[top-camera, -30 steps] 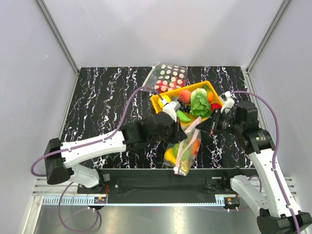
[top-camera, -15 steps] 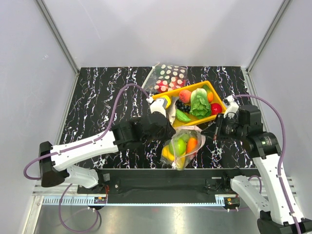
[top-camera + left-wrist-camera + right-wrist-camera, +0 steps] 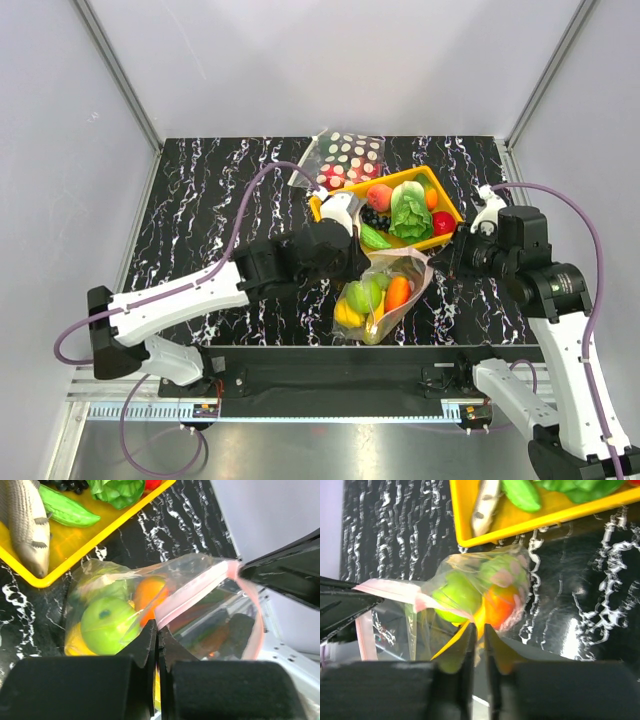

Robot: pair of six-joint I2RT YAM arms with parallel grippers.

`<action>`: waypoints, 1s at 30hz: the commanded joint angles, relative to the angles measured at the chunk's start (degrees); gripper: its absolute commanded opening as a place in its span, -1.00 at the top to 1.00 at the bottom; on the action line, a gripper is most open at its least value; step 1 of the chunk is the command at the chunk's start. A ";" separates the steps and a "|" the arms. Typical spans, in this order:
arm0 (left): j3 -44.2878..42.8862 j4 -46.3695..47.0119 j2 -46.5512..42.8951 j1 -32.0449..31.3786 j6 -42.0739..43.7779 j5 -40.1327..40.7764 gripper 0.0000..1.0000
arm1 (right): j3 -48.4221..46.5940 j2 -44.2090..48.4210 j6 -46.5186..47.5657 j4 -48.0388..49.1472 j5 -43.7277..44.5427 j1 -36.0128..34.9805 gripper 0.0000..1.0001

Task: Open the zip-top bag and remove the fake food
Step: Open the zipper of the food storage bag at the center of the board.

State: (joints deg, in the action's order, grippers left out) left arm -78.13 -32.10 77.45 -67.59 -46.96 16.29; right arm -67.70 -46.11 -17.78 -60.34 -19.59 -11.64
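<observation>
Black marbled table (image 3: 200,200) carries a yellow tray (image 3: 446,193) and a polka-dot bag (image 3: 350,155)

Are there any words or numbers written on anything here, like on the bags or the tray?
No words, numbers or signs can be read in any view.
The zip-top bag has only a pink strip, no print.
The polka-dot bag has only dots.
The yellow tray is plain.
</observation>
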 commanded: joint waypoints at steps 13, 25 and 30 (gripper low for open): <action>-6.68 0.28 5.69 1.94 6.44 -2.32 1.00 | -10.78 0.49 3.72 1.53 -11.76 0.48 -0.05; -8.53 0.28 7.28 2.03 7.50 -4.25 1.00 | -5.86 1.38 -0.77 8.13 -24.00 0.48 0.00; -8.97 1.07 7.80 2.03 7.50 -4.34 1.00 | -3.49 -0.56 -0.15 8.48 -23.65 -0.75 0.01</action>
State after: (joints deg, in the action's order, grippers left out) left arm -84.14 -34.20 85.17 -65.78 -40.38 12.34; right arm -72.42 -45.23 -18.02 -54.35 -41.56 -11.60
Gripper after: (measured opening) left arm 0.012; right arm 0.501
